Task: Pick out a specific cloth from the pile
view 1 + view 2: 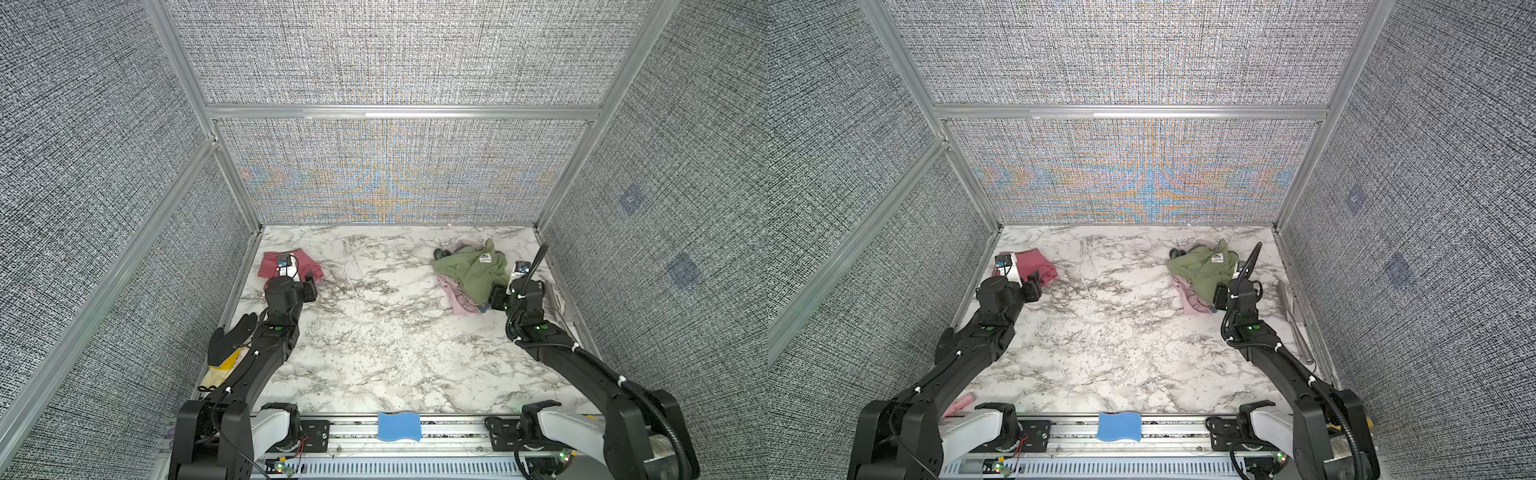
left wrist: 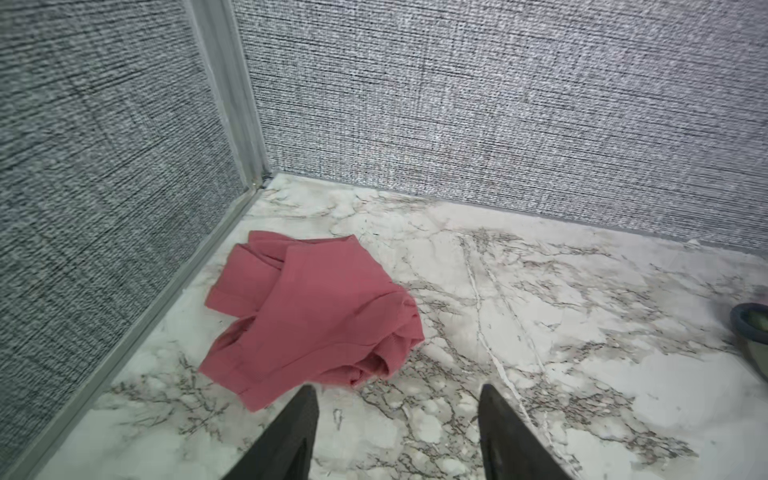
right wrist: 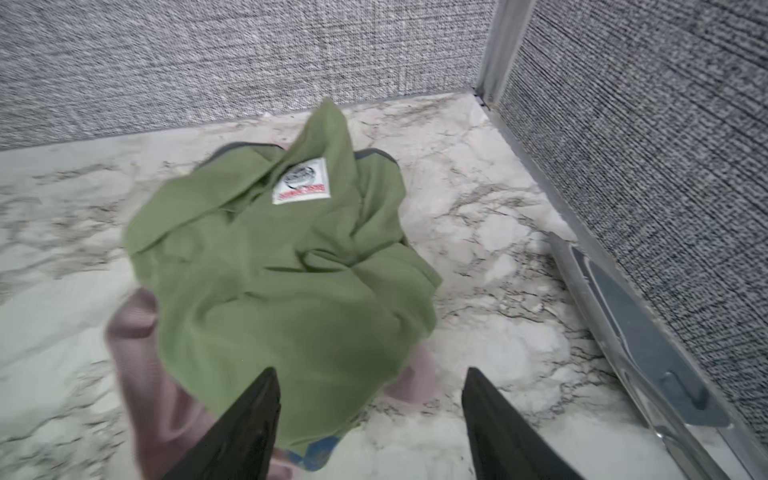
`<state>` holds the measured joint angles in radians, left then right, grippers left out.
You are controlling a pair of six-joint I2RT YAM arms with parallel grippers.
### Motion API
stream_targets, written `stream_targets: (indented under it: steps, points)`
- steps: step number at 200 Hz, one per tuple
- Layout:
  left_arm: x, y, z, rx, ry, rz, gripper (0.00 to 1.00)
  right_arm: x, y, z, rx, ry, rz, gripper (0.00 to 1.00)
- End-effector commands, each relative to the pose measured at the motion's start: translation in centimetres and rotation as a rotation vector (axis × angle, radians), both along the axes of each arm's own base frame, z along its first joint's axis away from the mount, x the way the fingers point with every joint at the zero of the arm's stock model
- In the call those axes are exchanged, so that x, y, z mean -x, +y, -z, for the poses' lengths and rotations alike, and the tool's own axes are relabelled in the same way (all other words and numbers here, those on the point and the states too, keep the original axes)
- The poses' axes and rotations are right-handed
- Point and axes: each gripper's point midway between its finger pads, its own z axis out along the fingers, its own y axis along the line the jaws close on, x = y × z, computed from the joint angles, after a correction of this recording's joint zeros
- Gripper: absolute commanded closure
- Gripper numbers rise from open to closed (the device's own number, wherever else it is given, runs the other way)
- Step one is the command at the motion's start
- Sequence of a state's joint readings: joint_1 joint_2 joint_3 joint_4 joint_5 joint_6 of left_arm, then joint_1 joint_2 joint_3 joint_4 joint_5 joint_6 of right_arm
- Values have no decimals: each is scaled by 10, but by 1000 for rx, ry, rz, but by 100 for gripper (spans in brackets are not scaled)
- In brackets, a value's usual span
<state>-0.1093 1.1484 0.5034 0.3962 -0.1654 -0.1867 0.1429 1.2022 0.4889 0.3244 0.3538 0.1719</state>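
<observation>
Counter (image 1: 374, 332) of white marble pattern with grey veins. On it, a pile of soft clothes (image 1: 469, 270): olive-green garment (image 3: 270, 270) heaped over pale pink cloth (image 3: 137, 353). Well to the left of the pile, a dusty rose-red cloth (image 2: 307, 316). Just right of the pile, a long shiny metal utensil (image 3: 615, 299).

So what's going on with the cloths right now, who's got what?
Neither gripper holds anything. The rose-red cloth lies crumpled on its own in the far left corner of the table, well apart from the pile at the far right. The left gripper hovers open just short of the cloth. The right gripper is open too, at the near edge of the olive-green garment, with a pale pink cloth showing underneath.
</observation>
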Motion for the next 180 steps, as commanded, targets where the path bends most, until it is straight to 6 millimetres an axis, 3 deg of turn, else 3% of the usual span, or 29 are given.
stream_targets:
  steps: [1,40,76,134,180]
  points:
    - [-2,21,-13,-40,-82,-113,37,-14,-15,-17,84,-124,35,28]
    - [7,29,-14,-127,-168,-136,37,-15,-30,5,198,-132,82,25]
    - [14,36,-5,-198,-205,-161,37,-20,-27,20,182,-152,68,24]
    - [14,21,19,-213,-218,-57,37,-17,-26,22,137,-176,27,22]
    - [26,20,34,-210,-267,-49,37,-13,-27,34,82,-183,-19,22]
